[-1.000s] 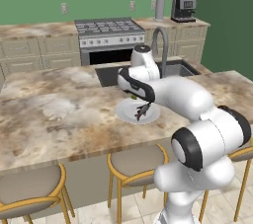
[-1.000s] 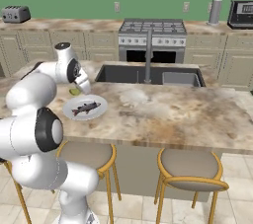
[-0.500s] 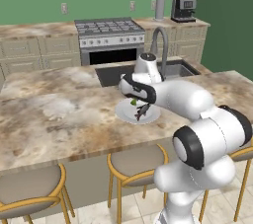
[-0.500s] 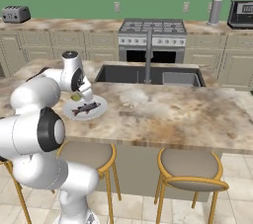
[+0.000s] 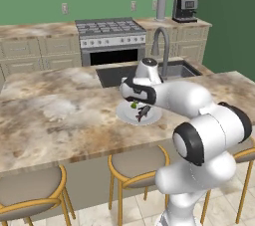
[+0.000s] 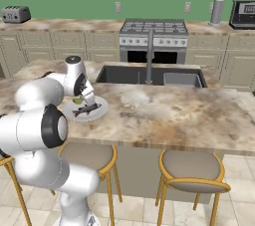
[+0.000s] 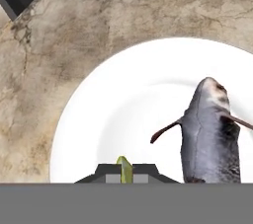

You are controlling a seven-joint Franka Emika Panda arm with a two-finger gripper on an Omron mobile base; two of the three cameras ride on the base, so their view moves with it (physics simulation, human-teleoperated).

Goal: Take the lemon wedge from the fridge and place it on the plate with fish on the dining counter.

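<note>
My gripper (image 5: 134, 101) (image 6: 82, 98) hangs low over the white plate (image 5: 130, 116) (image 6: 101, 105) (image 7: 123, 104) on the dining counter (image 5: 50, 115) (image 6: 174, 115). It is shut on the lemon wedge (image 5: 133, 104) (image 6: 78, 101) (image 7: 124, 167), a thin yellow-green sliver pinched between the dark fingertips (image 7: 106, 171). The wedge sits just above the plate's far-left part. A dark grey fish (image 5: 143, 113) (image 6: 85, 110) (image 7: 210, 129) lies on the plate beside it. The fridge is out of view.
A dark inset sink (image 5: 119, 73) (image 6: 149, 75) with a curved steel faucet (image 5: 162, 41) (image 6: 149, 56) lies just behind the plate. Round stools (image 5: 137, 163) (image 6: 191, 168) stand along the counter's front edge. The stove (image 5: 109, 28) is on the back wall.
My gripper has come down a little toward the plate, still holding the lemon wedge. The plate and fish have not moved.
</note>
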